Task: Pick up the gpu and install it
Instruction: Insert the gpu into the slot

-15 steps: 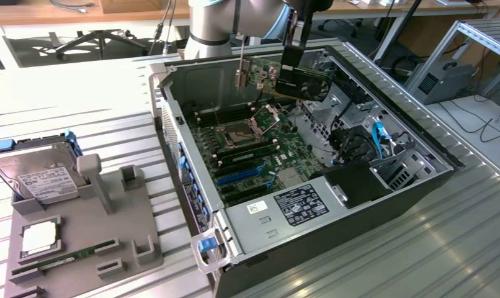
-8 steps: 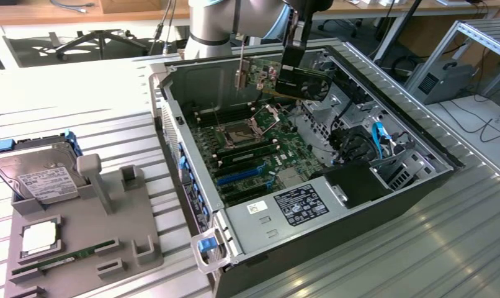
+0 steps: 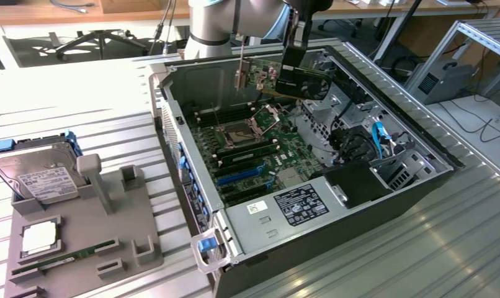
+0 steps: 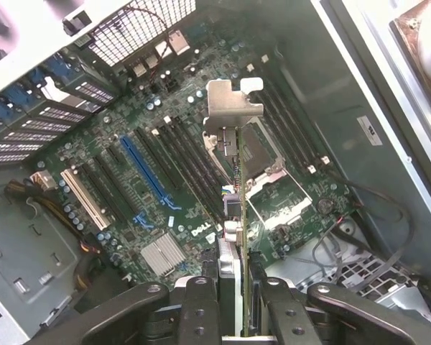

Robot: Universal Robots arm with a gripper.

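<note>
The gpu [image 3: 296, 84] hangs in the air over the open computer case [image 3: 415, 180], its silver bracket [image 3: 243, 74] pointing down toward the exterior view's left. My gripper [image 3: 294, 65] is shut on the card's upper edge. In the wrist view the gpu [image 4: 241, 201] is seen edge-on between my fingers [image 4: 200, 305], with the bracket [image 4: 233, 108] at its far end. My gripper [image 4: 238, 320] holds it above the motherboard [image 4: 129, 215], over the area between the CPU socket [image 4: 262, 154] and the long blue slot [image 4: 147, 172]. The card touches nothing below it.
A grey fixture [image 3: 76, 236] at the exterior view's left carries a hard drive [image 3: 35, 177], a CPU [image 3: 37, 239] and a green RAM stick [image 3: 59, 257]. Case walls, blue cables [image 3: 381, 139] and a drive cage [image 3: 399, 171] ring the motherboard [image 3: 250, 155].
</note>
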